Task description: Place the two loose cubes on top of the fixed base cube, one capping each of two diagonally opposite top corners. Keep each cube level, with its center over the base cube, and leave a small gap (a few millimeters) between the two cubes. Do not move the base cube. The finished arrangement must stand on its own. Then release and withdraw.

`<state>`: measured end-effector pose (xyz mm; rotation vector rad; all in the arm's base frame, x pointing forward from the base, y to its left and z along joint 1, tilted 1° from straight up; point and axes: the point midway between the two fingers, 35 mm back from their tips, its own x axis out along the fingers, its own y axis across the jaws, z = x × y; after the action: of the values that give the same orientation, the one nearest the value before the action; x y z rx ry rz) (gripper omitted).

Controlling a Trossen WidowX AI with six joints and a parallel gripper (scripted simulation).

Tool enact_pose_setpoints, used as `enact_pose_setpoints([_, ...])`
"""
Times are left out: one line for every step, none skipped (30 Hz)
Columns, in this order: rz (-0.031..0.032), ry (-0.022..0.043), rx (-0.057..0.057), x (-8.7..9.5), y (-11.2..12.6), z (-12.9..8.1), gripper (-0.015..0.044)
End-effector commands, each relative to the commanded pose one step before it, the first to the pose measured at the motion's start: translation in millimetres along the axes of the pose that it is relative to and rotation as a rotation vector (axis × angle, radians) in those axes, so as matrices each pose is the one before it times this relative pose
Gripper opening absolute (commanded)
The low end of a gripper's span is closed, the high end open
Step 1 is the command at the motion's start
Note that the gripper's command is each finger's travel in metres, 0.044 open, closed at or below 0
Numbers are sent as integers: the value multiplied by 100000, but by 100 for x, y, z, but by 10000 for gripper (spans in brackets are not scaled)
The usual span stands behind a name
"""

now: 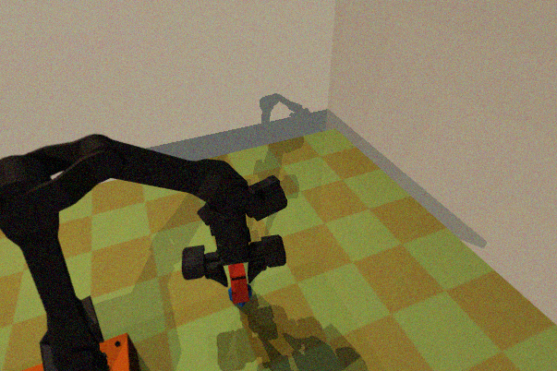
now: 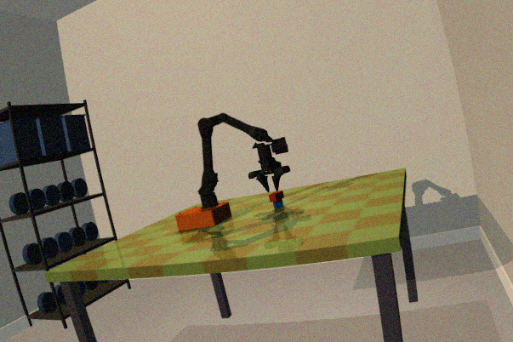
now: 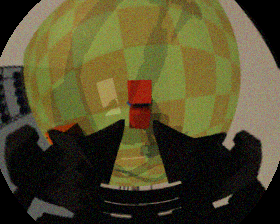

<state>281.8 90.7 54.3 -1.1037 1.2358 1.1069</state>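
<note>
A black shelf rack [image 2: 11, 111] stands at the left of the exterior view, apart from the desk [image 2: 332, 221], with dark blue boxes on its top level and rows of dark round items on the 3 levels below. The desk has a green and ochre chequered top on dark legs and sits in a corner of pale walls; the arm's shadow falls on the wall beyond its far edge. The black arm rises from an orange base block [image 2: 202, 216] near the desk's left part, arches over and points its pincer [image 2: 270, 185] straight down. Between the base block and the cubes the chequered top carries only shadows.

The blue base cube [image 2: 278, 204] stands on the desk, well apart from the orange block. On top of it sit the red cubes [image 2: 276, 196], stacked level. In the top view they read as 2 red cubes [image 1: 237, 279] with a thin dark line between them, the blue cube [image 1: 236, 297] showing just under their near end. The wrist view also shows 2 red faces [image 3: 140, 104], 1 beyond the other, with a dark seam between.

The pincer hangs just above the red cubes with its fingers parted to a middling width, and grips nothing; its tips [image 1: 254, 276] flank the cubes in the top view, and in the exterior view they are clear above the stack.
</note>
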Motion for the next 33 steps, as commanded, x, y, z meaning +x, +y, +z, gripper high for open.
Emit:
enact_pose_setpoints([-468, -218, -45, -805, -110, 40, 205])
enact_pose_setpoints([-1, 0, 0, -144, 0, 1, 205])
enact_pose_setpoints([-1, 0, 0, -144, 0, 1, 205])
enact_pose_setpoints([-1, 0, 0, -144, 0, 1, 205])
enact_pose_setpoints([-1, 0, 0, -144, 0, 1, 205])
enact_pose_setpoints([-1, 0, 0, -144, 0, 1, 205])
enact_pose_setpoints([-1, 0, 0, -144, 0, 1, 205])
enact_pose_setpoints([-1, 0, 0, -144, 0, 1, 205])
enact_pose_setpoints([-1, 0, 0, -143, 0, 1, 205])
enact_pose_setpoints([0, 0, 0, -143, 0, 0, 205])
enact_pose_setpoints([0, 0, 0, -143, 0, 0, 205])
enact_pose_setpoints([0, 0, 0, -143, 0, 0, 205])
enact_pose_setpoints([0, 0, 0, -143, 0, 0, 205])
enact_pose_setpoints([0, 0, 0, -143, 0, 0, 205])
enact_pose_setpoints([0, 0, 0, -143, 0, 0, 205])
enact_pose_setpoints([0, 0, 0, -143, 0, 0, 205])
enact_pose_setpoints([0, 0, 0, -143, 0, 0, 205])
enact_pose_setpoints([0, 0, 0, -143, 0, 0, 205])
enact_pose_setpoints([0, 0, 0, -143, 0, 0, 205])
enact_pose_setpoints([0, 0, 0, -144, 0, 0, 205])
enact_pose_setpoints([0, 0, 0, -144, 0, 0, 205])
enact_pose_setpoints([0, 0, 0, -145, 0, 0, 205])
enact_pose_setpoints([0, 0, 0, -146, 0, 0, 205])
enact_pose_setpoints([0, 0, 0, -146, 0, 0, 205])
enact_pose_setpoints([0, 0, 0, -30, 0, 0, 205])
enact_pose_setpoints([0, 0, 0, 0, 0, 0, 205])
enact_pose_setpoints([0, 0, 0, 0, 0, 0, 205])
enact_pose_setpoints([0, 0, 0, 0, 0, 0, 205])
enact_pose_setpoints([26, 13, 45, -75, 10, -1, 231])
enact_pose_setpoints([32, 16, 54, -108, 11, -1, 258])
enact_pose_setpoints([40, 20, 68, -171, 15, -2, 284])
enact_pose_setpoints([14, 7, 24, -104, 6, -1, 310])
enact_pose_setpoints([4, 2, 6, -80, 2, 0, 336])
